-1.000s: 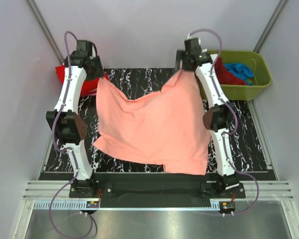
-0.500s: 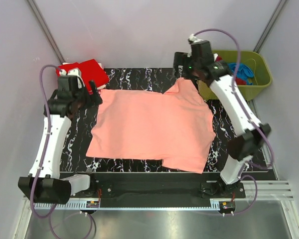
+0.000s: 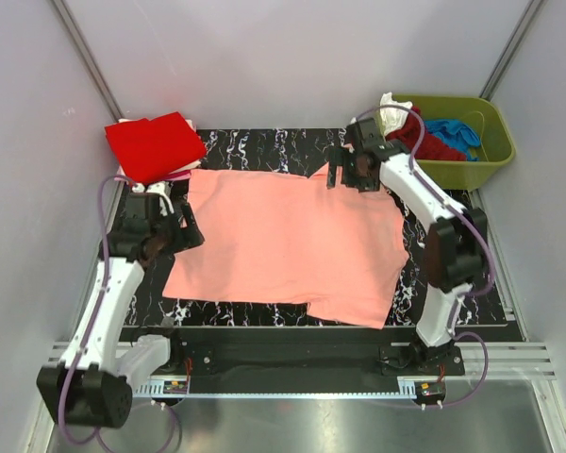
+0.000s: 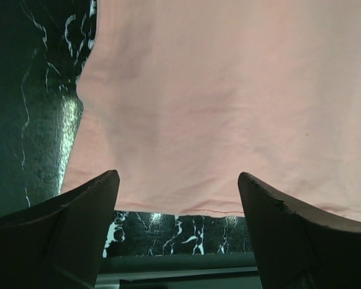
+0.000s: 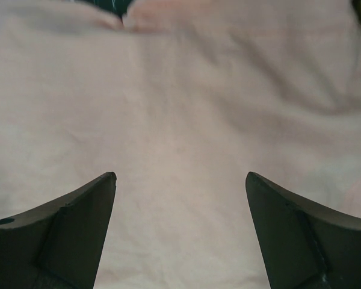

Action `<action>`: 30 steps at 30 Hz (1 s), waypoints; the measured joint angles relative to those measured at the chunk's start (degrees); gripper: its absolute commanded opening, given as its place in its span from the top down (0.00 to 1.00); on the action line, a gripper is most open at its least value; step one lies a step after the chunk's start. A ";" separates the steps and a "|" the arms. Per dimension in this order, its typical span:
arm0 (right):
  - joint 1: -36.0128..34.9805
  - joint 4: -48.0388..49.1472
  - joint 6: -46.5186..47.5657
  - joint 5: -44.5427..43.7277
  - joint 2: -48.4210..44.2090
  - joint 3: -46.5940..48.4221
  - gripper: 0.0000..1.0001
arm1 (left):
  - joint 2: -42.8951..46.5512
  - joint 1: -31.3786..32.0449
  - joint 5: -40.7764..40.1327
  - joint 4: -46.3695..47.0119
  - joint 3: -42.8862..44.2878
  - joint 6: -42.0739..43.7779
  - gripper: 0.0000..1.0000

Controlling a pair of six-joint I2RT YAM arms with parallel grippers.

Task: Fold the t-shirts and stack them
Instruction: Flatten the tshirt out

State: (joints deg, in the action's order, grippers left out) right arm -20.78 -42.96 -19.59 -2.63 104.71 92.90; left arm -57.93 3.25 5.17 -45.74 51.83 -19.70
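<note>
A salmon-pink t-shirt point(image 3: 288, 245) lies spread flat on the black marbled mat point(image 3: 255, 146). It fills the left wrist view point(image 4: 228, 90) and the right wrist view point(image 5: 180, 108). My left gripper point(image 3: 184, 231) is open and empty at the shirt's left edge. My right gripper point(image 3: 344, 175) is open and empty over the shirt's far right corner. A folded bright red t-shirt point(image 3: 154, 143) lies at the far left on something white and pale pink.
An olive-green tub point(image 3: 462, 142) at the far right holds dark red point(image 3: 424, 142), blue point(image 3: 453, 132) and white point(image 3: 391, 109) cloth. The mat's near edge point(image 4: 186, 232) shows just past the shirt's hem.
Both grippers have let go of the salmon-pink shirt, which now lies flat. The left arm has drawn back toward me and the right arm has lowered over the shirt's far corner.
</note>
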 measured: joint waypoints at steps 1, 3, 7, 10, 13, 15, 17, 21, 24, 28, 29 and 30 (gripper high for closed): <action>0.50 -0.20 0.37 0.35 4.07 4.48 0.09 | 2.71 0.04 0.04 0.24 -0.09 0.20 0.14; 1.64 0.39 0.74 0.87 10.67 12.33 0.11 | 7.58 0.09 0.59 0.92 -0.39 0.63 0.13; 4.57 -0.09 0.42 3.48 24.50 28.55 0.16 | 12.90 0.09 1.60 2.78 -1.99 1.38 0.12; 6.19 -0.68 -0.74 5.40 33.29 37.66 0.18 | 14.38 0.09 1.88 3.23 -2.82 1.70 0.12; 6.95 -1.11 -2.03 6.60 39.50 42.86 0.19 | 15.52 0.07 1.95 3.78 -3.58 1.79 0.12; 6.97 -1.25 -2.99 7.15 42.29 44.22 0.20 | 16.87 -0.11 2.03 3.93 -4.02 1.86 0.12; 6.86 -1.29 -3.78 8.26 43.80 44.54 0.21 | 17.88 -0.24 2.23 4.13 -4.11 1.90 0.12; 6.73 -0.59 -5.35 9.97 45.07 46.47 0.24 | 18.67 -0.31 2.47 5.01 -4.33 1.92 0.12; 6.69 0.42 -6.40 11.21 45.83 48.06 0.25 | 18.84 -0.31 2.60 5.25 -4.37 1.92 0.12; 6.67 1.57 -8.00 13.22 47.08 48.96 0.25 | 18.88 -0.31 2.75 5.40 -4.61 1.92 0.12; 6.69 2.19 -8.66 14.25 47.43 49.05 0.23 | 18.88 -0.31 2.80 5.35 -4.63 1.92 0.12; 6.69 3.13 -9.53 15.54 47.98 49.18 0.23 | 18.88 -0.31 2.80 5.38 -4.63 1.92 0.12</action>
State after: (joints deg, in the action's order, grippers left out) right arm -14.09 -39.83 -29.12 12.91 152.68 142.08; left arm -39.05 2.94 7.97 -40.36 47.20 -17.78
